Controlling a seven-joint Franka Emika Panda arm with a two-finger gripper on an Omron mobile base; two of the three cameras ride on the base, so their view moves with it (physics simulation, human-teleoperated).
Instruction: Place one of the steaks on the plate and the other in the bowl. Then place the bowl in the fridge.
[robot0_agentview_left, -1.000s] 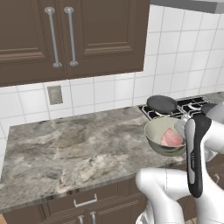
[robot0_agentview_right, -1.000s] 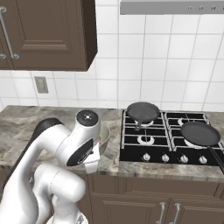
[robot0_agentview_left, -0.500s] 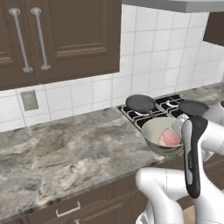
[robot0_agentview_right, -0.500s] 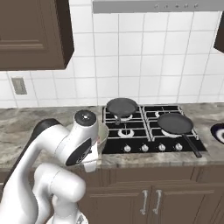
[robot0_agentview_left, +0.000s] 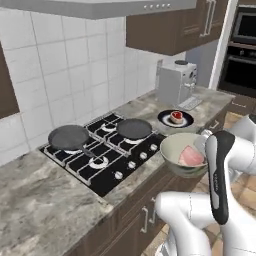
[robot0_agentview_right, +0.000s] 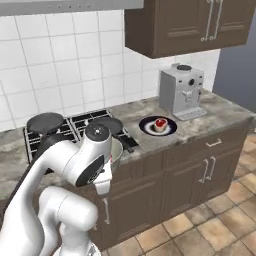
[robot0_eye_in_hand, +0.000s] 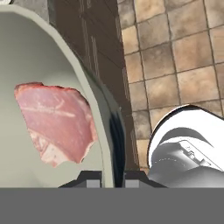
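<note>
Hand view, gripper (robot0_eye_in_hand: 112, 175) clamped on bowl (robot0_eye_in_hand: 52, 57) rim, 1 steak (robot0_eye_in_hand: 54, 122) inside, plate (robot0_agentview_left: 176, 119) with another.

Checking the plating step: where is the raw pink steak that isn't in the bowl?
On the dark round plate holding that raw pink steak, beside the grey coffee machine, right of the stove.

Steak (robot0_agentview_left: 190, 155) in bowl (robot0_agentview_left: 172, 150) (off counter); second steak (robot0_agentview_left: 176, 116) on plate (robot0_agentview_left: 165, 119), behind.

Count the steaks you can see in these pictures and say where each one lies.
2. One steak lies inside the bowl held by the gripper; the other steak sits on the plate on the counter.
</note>
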